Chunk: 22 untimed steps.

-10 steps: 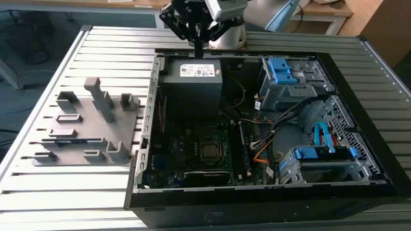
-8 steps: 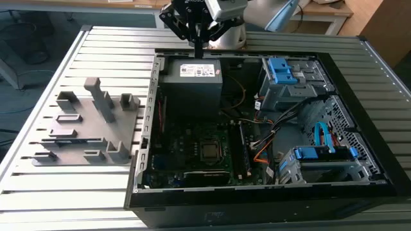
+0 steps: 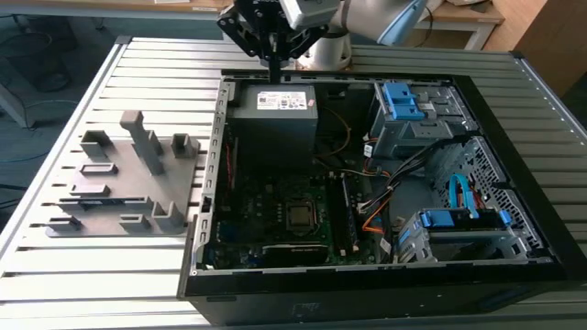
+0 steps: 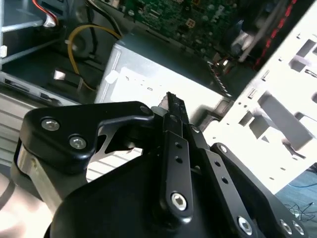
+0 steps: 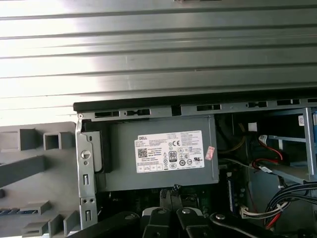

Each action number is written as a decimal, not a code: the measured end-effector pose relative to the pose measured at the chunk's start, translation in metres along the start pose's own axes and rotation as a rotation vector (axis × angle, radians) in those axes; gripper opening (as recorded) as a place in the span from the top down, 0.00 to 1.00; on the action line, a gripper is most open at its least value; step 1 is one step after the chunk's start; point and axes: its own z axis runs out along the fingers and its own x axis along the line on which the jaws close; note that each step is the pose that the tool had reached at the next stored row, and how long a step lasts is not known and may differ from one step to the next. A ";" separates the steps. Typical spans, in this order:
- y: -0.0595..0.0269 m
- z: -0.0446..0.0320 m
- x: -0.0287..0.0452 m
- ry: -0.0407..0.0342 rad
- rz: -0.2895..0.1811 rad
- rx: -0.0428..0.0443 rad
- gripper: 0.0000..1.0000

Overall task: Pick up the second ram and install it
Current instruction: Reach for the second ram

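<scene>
**Pincer closed above the power supply**

The gripper (image 3: pixel 273 69) hangs over the power supply (image 3: pixel 272 113), its fingers pressed together. The supply bears one white printed label (image 5: pixel 169 151) and one small pink sticker (image 5: pixel 210 152). What seems to be the second ram (image 5: pixel 6 211) lies in the grey fixture (image 3: pixel 119 179) beside the case (image 3: pixel 367 292). Two blue drive brackets (image 3: pixel 405 103) sit inside the case.

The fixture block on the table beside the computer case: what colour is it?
The fixture block is plain grey; the exterior view shows it best.
</scene>
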 end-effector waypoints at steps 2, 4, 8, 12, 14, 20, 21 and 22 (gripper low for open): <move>-0.0007 -0.0002 0.0088 -0.0002 0.000 0.0000 0.90; -0.0013 -0.0005 0.0172 -0.0002 0.000 0.0000 0.90; -0.0024 -0.0009 0.0320 -0.0003 0.000 -0.0001 0.90; -0.0033 -0.0012 0.0436 -0.0002 0.000 0.0000 0.90; -0.0037 -0.0013 0.0491 -0.0002 0.000 0.0000 0.90; -0.0048 -0.0017 0.0636 -0.0003 0.000 -0.0001 0.90; -0.0050 -0.0017 0.0661 -0.0003 0.000 -0.0001 0.90; -0.0052 -0.0019 0.0697 -0.0002 0.000 0.0000 0.90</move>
